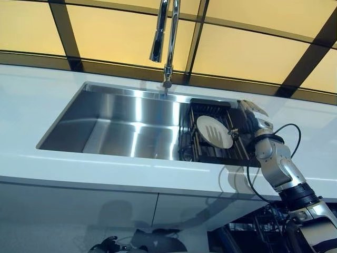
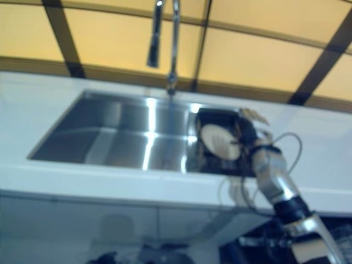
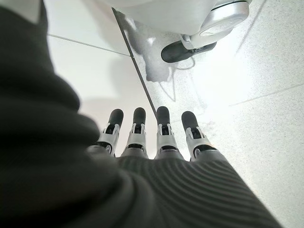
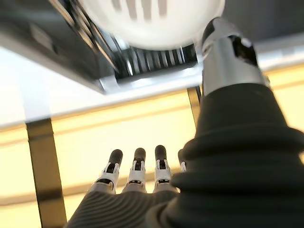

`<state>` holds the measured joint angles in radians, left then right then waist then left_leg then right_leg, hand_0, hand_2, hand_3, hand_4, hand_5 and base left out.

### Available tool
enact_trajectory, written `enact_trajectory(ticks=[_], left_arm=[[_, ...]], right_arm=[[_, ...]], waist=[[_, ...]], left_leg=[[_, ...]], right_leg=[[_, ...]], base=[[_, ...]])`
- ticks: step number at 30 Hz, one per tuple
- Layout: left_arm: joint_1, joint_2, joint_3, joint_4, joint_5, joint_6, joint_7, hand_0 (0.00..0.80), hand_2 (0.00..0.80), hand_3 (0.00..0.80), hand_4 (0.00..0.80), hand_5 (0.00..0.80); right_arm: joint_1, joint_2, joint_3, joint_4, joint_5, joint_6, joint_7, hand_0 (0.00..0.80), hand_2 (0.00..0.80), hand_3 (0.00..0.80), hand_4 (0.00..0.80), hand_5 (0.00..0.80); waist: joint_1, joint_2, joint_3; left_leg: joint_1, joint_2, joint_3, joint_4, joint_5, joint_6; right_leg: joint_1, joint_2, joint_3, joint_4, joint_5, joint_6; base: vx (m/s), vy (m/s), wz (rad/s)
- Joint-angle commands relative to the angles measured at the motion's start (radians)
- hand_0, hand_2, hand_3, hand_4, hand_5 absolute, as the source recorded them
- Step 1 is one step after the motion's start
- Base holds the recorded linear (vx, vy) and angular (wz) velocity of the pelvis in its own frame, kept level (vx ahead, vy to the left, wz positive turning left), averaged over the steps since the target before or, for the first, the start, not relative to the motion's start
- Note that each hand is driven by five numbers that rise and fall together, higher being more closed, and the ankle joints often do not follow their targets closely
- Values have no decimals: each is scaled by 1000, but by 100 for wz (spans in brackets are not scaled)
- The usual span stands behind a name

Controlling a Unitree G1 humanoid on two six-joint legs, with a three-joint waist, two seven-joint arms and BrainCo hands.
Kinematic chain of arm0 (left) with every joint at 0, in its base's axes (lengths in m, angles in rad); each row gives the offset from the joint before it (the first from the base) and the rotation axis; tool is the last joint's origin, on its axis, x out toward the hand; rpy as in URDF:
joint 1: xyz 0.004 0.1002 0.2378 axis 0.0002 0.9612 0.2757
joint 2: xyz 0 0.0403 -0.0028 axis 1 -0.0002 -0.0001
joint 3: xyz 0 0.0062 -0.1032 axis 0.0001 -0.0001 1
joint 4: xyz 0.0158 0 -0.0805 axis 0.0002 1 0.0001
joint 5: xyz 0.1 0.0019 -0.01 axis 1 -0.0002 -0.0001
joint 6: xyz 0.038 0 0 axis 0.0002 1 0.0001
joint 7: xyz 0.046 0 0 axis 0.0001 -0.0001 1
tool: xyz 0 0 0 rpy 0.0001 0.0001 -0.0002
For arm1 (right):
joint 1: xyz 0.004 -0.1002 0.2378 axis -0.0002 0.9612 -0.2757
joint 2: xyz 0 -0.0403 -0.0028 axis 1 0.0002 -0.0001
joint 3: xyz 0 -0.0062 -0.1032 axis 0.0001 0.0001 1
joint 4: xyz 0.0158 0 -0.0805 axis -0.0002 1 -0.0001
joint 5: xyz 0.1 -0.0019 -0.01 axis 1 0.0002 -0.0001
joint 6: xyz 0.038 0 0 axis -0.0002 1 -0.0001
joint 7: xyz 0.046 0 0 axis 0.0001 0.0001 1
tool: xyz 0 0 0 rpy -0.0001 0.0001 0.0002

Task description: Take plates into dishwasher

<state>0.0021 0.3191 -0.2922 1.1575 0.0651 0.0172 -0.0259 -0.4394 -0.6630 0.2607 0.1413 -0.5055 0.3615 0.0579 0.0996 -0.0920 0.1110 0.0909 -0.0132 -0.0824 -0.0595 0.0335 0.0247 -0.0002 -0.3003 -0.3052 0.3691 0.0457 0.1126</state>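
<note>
A white plate (image 1: 213,130) with finger shadows on its face leans on edge in a black dish rack (image 1: 208,103) at the right end of the steel sink (image 1: 126,126). My right hand (image 1: 248,122) is just right of the plate, over the sink's rim. Its fingers (image 4: 137,171) are straight and point toward the windows, away from the plate. Its thumb (image 4: 228,52) reaches up to the plate's (image 4: 152,21) rim; I cannot tell whether it touches. My left hand (image 3: 156,142) hangs low over the floor, fingers straight, holding nothing.
A tall chrome faucet (image 1: 168,37) rises behind the sink's middle. White countertop (image 1: 31,105) surrounds the sink, with yellow window panes in dark frames behind. The sink's left basin holds nothing.
</note>
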Motion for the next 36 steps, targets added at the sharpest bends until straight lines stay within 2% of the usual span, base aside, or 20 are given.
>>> enact_trajectory(ticks=[1, 9, 24, 36], left_arm=[[-17, -2, 13, -47, 47, 12, -12, 0, 0, 0, 0, 0], [-20, 1, -2, -60, 48, 21, -17, 0, 0, 0, 0, 0], [-19, 2, -29, -61, 45, 19, -18, 0, 0, 0, 0, 0], [-20, 1, -34, -65, 51, 15, -24, 0, 0, 0, 0, 0]], right_arm=[[-144, -55, 0, 48, 45, 5, 53, 0, 0, 0, 0, 0], [-186, -15, 38, 149, 39, 59, 159, 0, 0, 0, 0, 0], [-251, 19, 82, 305, 12, 94, 195, 0, 0, 0, 0, 0], [-237, 60, 99, 321, 8, 106, 207, 0, 0, 0, 0, 0]], waist=[[18, 15, 11], [32, 12, 20], [54, 22, 37], [55, 26, 47]], left_leg=[[38, -34, 106, -28, -86, 53], [37, -31, 102, -28, -81, 51], [38, -31, 88, -28, -75, 47], [34, -29, 85, -28, -76, 45]], right_leg=[[-66, 13, 28, -27, 68, 39], [-64, 6, 18, -17, 70, 38], [-68, -5, 8, 8, 69, 35], [-81, -9, 8, 16, 78, 41]], base=[[0, 0, 0], [0, 0, 0], [13, 2, 3], [4, 0, 3]])
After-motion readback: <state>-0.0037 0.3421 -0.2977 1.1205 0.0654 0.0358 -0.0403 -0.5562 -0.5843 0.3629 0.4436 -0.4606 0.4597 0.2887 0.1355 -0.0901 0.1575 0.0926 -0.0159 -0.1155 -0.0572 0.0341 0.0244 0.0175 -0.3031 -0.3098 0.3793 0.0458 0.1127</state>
